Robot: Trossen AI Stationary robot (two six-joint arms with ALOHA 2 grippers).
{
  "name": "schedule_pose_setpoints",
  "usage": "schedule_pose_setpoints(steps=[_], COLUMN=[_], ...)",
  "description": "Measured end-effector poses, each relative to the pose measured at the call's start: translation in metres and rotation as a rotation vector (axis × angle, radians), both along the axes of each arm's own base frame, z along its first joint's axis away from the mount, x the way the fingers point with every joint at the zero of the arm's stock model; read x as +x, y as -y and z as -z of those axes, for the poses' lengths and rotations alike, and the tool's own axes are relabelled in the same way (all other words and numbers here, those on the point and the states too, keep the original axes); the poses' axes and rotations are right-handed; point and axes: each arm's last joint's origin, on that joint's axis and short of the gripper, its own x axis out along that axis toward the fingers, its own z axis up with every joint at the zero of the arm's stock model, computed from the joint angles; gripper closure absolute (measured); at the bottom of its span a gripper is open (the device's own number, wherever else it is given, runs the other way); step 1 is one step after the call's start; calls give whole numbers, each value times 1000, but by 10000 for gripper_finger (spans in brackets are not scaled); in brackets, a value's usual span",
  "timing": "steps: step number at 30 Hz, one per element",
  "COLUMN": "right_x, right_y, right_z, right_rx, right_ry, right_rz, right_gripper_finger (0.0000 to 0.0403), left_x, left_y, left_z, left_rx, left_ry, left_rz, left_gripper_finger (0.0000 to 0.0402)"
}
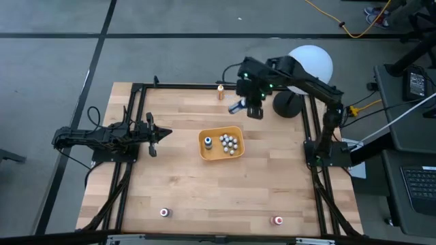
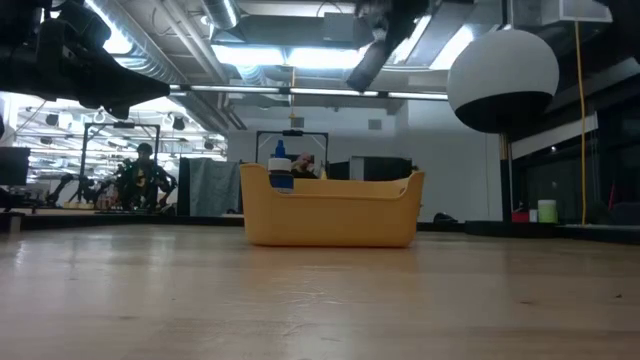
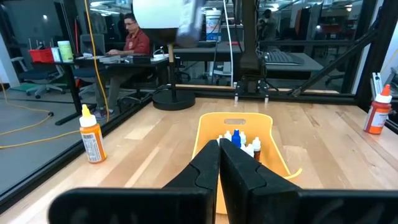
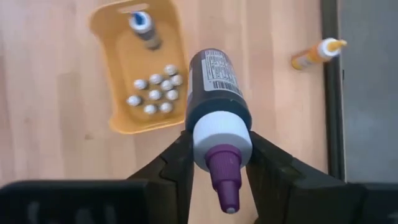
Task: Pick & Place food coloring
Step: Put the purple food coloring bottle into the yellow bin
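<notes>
Right end effector holds a dark bottle above the desk

The right end effector grips a purple-tipped food coloring bottle in the air, near the yellow tray of small bottles. The left end effector rests closed and empty at the desk's left.

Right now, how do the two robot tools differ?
The right tool is clamped on a dark purple-tipped food coloring bottle above the table; the left tool is shut and empty. The right hangs beyond the orange-yellow plastic tray; the left waits to its side. Both have dark fingers.
</notes>
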Motion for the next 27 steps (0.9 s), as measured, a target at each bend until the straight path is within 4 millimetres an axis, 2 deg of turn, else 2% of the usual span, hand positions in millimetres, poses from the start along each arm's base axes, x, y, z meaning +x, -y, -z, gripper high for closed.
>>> schedule_pose_setpoints(steps=[5, 15, 21, 27], right_x=[-3, 11, 10, 29], right_y=[-40, -122, -143, -149], right_z=[-13, -5, -4, 16], right_rx=[15, 111, 116, -2], right_ry=[37, 6, -1, -57], right_rz=[-14, -68, -111, -199], right_gripper_finger=[274, 277, 277, 277], left_x=[0, 0, 0, 0], left_y=[0, 0, 0, 0], left_z=[0, 0, 0, 0], left_rx=[0, 0, 0, 0], left_ry=[0, 1, 1, 1], left_rz=[0, 0, 0, 0], left_gripper_finger=[393, 392, 392, 395])
